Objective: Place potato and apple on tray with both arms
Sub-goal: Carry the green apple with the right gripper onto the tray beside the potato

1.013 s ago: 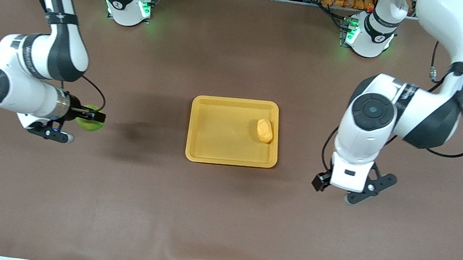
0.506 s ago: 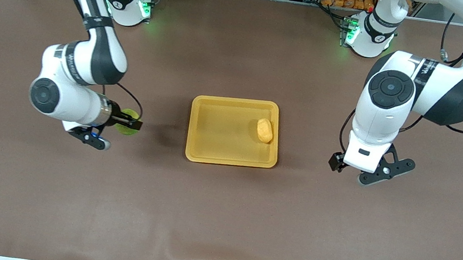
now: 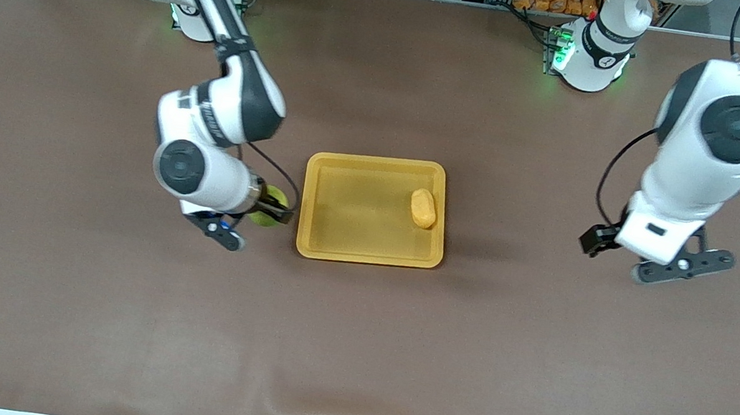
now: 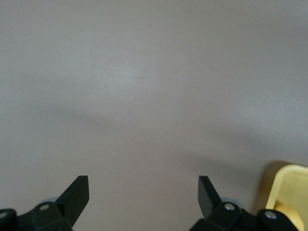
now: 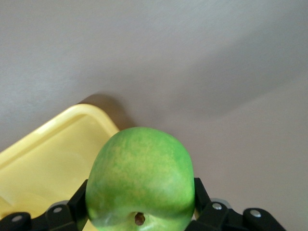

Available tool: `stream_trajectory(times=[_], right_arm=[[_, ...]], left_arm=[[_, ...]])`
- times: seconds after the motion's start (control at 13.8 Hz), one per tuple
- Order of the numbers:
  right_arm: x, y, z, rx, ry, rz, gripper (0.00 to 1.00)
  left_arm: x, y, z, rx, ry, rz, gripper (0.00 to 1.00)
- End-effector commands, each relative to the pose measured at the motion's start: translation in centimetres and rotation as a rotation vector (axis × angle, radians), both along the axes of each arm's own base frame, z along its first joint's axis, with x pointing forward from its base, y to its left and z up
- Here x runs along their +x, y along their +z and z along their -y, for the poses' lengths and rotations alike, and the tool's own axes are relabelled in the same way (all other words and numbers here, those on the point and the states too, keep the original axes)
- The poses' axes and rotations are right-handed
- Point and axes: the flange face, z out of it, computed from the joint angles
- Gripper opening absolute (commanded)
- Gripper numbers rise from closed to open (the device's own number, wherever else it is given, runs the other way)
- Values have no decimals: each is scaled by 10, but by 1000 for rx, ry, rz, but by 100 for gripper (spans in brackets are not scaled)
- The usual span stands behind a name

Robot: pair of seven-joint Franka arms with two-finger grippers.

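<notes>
The right gripper, clenched on the apple, hangs just beside the tray rim; the left gripper, released, moves up and away.

- Both arms are glossy white shells with black bands at the joints and round black caps on the elbow housings.
- The right arm carries grey lettering on its white forearm link and a thin black cable looping beside the wrist.
- The left arm has a black cable hanging from its wrist and a small black box beside it.
- The two white bases glow green and bear a small dark mark.
- Each claw is black, with small silver screws at the finger mounts, seen in the wrist views: right claw, left claw.
</notes>
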Motion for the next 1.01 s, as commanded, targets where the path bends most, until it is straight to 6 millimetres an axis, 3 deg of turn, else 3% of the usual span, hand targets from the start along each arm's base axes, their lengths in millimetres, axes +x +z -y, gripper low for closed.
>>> stream_trajectory(times=[0.0, 0.36, 0.58, 0.8, 0.94], right_arm=[[-5, -27, -41, -6, -52, 11, 0], [-30, -40, -79, 21, -61, -21, 0], [-35, -60, -91, 26, -56, -5, 0], [-39, -78, -93, 15, -52, -14, 0], [-41, -84, -93, 11, -48, -25, 0]], left_arm=[[-17, 14, -26, -42, -71, -19, 100], [-37, 30, -54, -80, -254, -133, 100], [-50, 50, -63, -113, -317, -183, 100], [-49, 90, -79, -151, -365, -211, 100], [-55, 100, -76, -145, -368, -239, 100]])
